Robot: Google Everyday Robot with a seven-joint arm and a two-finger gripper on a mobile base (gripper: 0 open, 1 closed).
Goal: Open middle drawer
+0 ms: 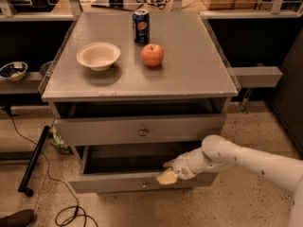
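Note:
The middle drawer (109,183) is pulled partly out below the drawer with the round knob (143,132). Its long grey front has a small knob (144,184), and its dark inside shows behind the front. My gripper (168,175) reaches in from the right on a white arm (236,157). It rests at the top edge of the middle drawer's front, right of the knob. The drawer above (94,130) also stands slightly out, with a dark gap over it.
On the cabinet top (189,74) stand a white bowl (98,56), a red apple (152,55) and a blue soda can (140,26). A black pole (33,162) and cables (71,214) lie on the floor at left. A shoe (16,218) shows at bottom left.

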